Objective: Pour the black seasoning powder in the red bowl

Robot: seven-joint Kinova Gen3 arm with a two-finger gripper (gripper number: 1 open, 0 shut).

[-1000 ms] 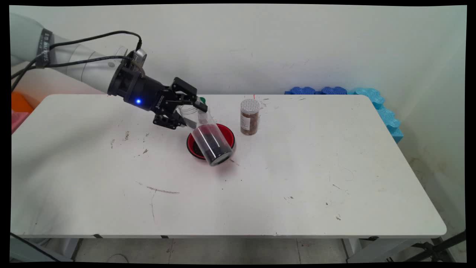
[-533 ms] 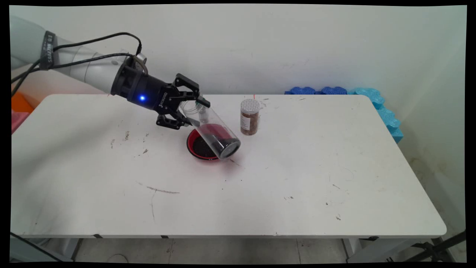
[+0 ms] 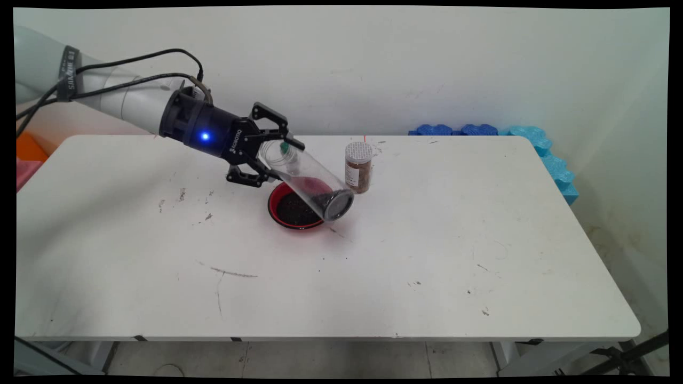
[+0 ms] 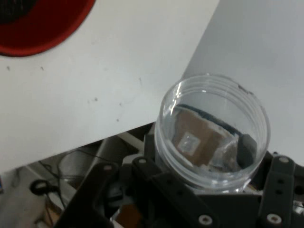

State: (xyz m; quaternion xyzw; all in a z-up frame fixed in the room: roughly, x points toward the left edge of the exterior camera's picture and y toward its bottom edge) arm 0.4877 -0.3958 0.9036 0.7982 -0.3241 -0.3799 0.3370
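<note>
Above the bench's (image 3: 373, 266) far left part, the black pincer (image 3: 277, 157) is closed around a clear plastic jar (image 3: 309, 178), gripping it near its open mouth. This smooth cylinder tilts down to the right, dark grains gathered at its base. Under it sits a round red bowl (image 3: 280, 210) holding dark grains. Just right stands a small upright spice jar (image 3: 358, 167) with brown contents and a perforated lid.

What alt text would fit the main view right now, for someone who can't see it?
The gripper holds a clear jar tilted over a red bowl of dark grains on a white table. A capped spice jar stands upright just right of the bowl.
</note>
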